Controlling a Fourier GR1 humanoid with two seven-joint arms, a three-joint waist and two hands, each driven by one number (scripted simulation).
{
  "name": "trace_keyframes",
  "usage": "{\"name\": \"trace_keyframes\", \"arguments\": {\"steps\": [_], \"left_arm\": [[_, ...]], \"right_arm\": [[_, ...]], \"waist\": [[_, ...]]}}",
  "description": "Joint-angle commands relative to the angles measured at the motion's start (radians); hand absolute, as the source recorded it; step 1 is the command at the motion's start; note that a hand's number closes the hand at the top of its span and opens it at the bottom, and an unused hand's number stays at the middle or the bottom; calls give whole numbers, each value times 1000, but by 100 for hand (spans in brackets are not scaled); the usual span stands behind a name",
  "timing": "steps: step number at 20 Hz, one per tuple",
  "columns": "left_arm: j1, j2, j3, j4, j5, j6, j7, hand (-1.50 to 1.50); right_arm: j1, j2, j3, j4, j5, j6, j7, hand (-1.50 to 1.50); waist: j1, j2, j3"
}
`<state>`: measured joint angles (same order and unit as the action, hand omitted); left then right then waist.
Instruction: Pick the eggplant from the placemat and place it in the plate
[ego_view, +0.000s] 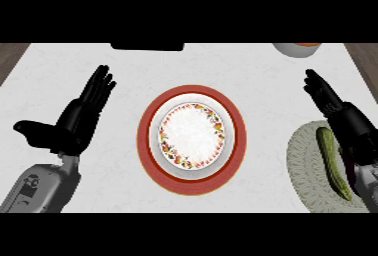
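Eggplant (334, 162) lies to the right of the plate (190, 177), well apart from it. We see it as a dark purple vegetable, mostly hidden under the right hand beside a long green one, resting on a round, pale, lacy placemat (304, 175), with one end pointing away from the robot and the other towards it. The placemat sits just to the right of the plate without touching it, and the picture's right edge cuts it off.

We take the plate as our landmark. It stands in the middle of the white marbled counter (221, 70) and has a broad red rim, a ring of small flowers inside that, and a bare white centre with nothing on it.

Right of the plate, the right hand (341, 114) shows beyond the far end of the green vegetable. Its fingers are straight, pressed together and pointing away from the robot, and they hold nothing. The heel of the hand and the grey forearm are over the eggplant, hiding most of it. We cannot tell whether they touch it.

Left of the plate, well apart from it, the left hand (74, 125) rests open. Its fingers are straight and only slightly spread, the thumb sticks out to the left, and it holds nothing.

Beyond the plate, at the counter's far edge, we make out a dark flat object (148, 46). Farther right there is a pale bowl (294, 50) with something orange in it.
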<state>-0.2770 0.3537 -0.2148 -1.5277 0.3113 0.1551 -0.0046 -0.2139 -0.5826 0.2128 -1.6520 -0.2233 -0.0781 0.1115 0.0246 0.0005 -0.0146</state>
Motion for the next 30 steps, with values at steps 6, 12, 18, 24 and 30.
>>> {"name": "trace_keyframes", "arguments": {"steps": [6,12,18,24,30], "left_arm": [[155,78,54,140,-90,3,-101,0],[224,32,25,154,-78,-2,-103,0],[200,44,108,276,-64,-80,-206,0],[263,35,100,193,-92,-68,-188,0],[268,14,84,197,-115,-64,-206,0]], "right_arm": [[-93,110,-141,312,-131,-59,144,150],[58,153,-92,347,273,-440,-164,-150],[161,104,-90,216,379,-494,-172,-150],[406,14,-85,-44,498,-522,14,-150],[370,-148,-30,-76,626,-316,376,-150]], "waist": [[14,17,15],[-17,4,16],[-32,-2,13],[-41,-7,12],[-27,-3,10]]}}
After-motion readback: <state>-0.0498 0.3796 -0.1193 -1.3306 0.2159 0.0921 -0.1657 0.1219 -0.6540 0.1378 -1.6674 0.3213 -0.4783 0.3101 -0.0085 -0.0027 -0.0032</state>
